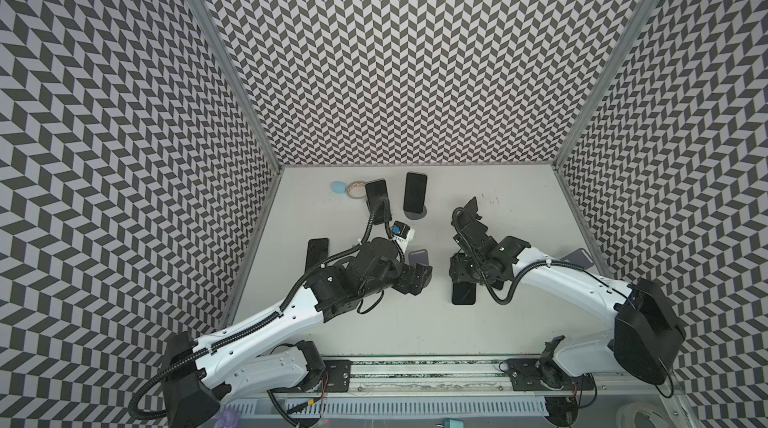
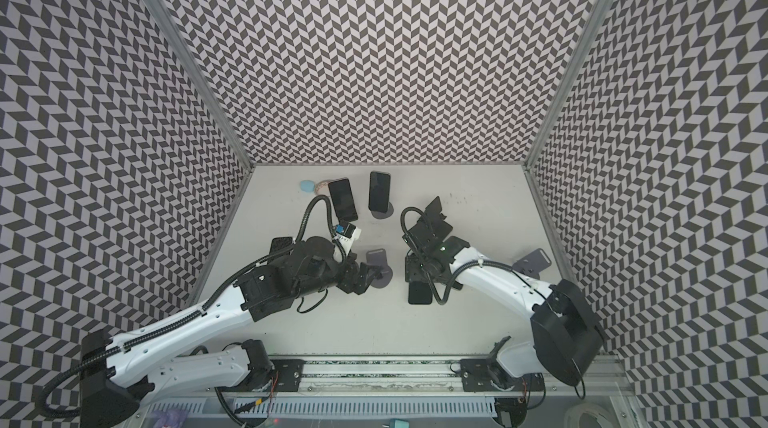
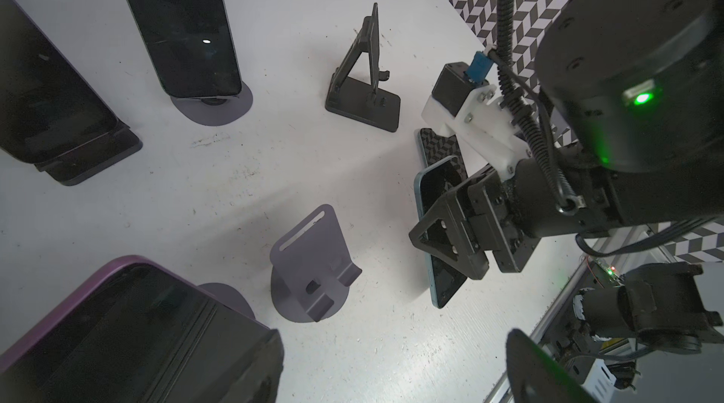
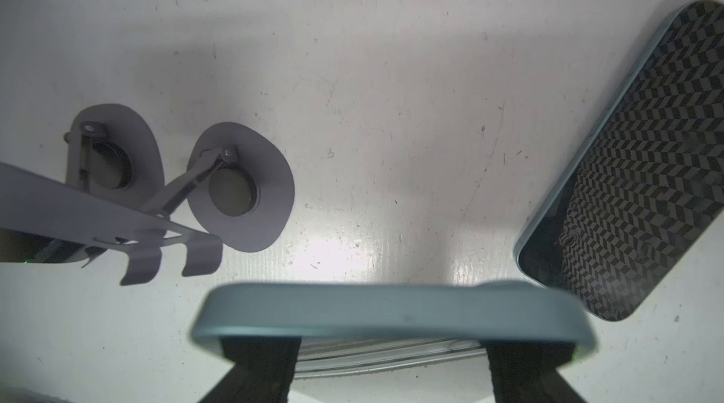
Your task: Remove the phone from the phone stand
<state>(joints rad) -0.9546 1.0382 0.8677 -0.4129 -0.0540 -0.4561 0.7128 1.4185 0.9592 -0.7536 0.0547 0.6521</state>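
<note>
— Where's the phone [image 4: 391, 311] now?

— Off the empty grey stand [image 3: 313, 260] and just beside it. The right gripper [image 3: 444, 238] is clamped on it about mid-length and holds it tilted, low over the table [image 3: 235, 170]. I can't tell from here whether its bottom corner touches.

— So the lifting looks done. What worries you?

— Where it lands. Another phone [image 4: 634, 170] lies flat a little farther from the stand, just past the held one. If the held phone is lowered carelessly, I'd expect it to come down on that screen, glass on glass.

— And the grip?

— The phone is a smooth slab pinched at one spot. My guess is that a quick swing could let it pivot or slide out.

— The other arm?

— The left gripper [image 1: 417, 278] is spread wide with nothing between its fingers, close on the stand's opposite side. A purple-edged phone [image 3: 117, 322] leans on a second grey stand [image 3: 231, 297] there. A nudge from that arm could tip it over. It could also shove the empty stand into the path of the held phone.
</note>
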